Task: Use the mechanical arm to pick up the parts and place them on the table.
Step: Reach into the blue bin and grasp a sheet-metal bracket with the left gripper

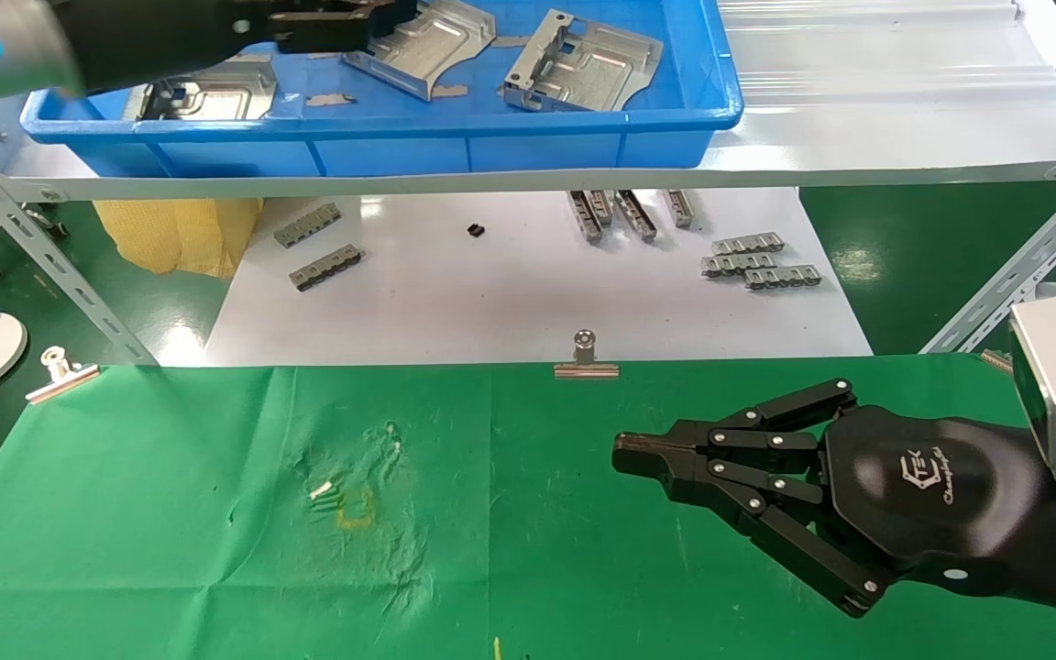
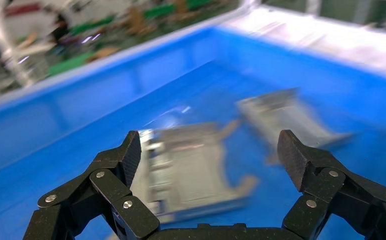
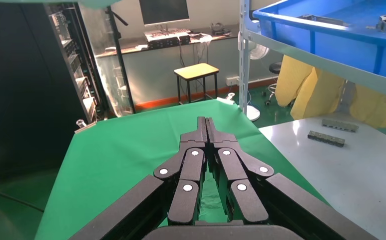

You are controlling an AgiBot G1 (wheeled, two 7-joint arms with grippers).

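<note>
My left gripper (image 2: 208, 155) hangs spread wide above the blue bin (image 1: 455, 147) on the far shelf, over a stamped metal part (image 2: 188, 167), grasping nothing. My right gripper (image 1: 624, 452) rests pinched closed and empty above the green table (image 1: 170, 550).

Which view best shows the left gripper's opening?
The left wrist view: the left gripper is spread wide over a silvery stamped metal part in the blue plastic bin. The head view crops it; the right wrist view misses it.
</note>
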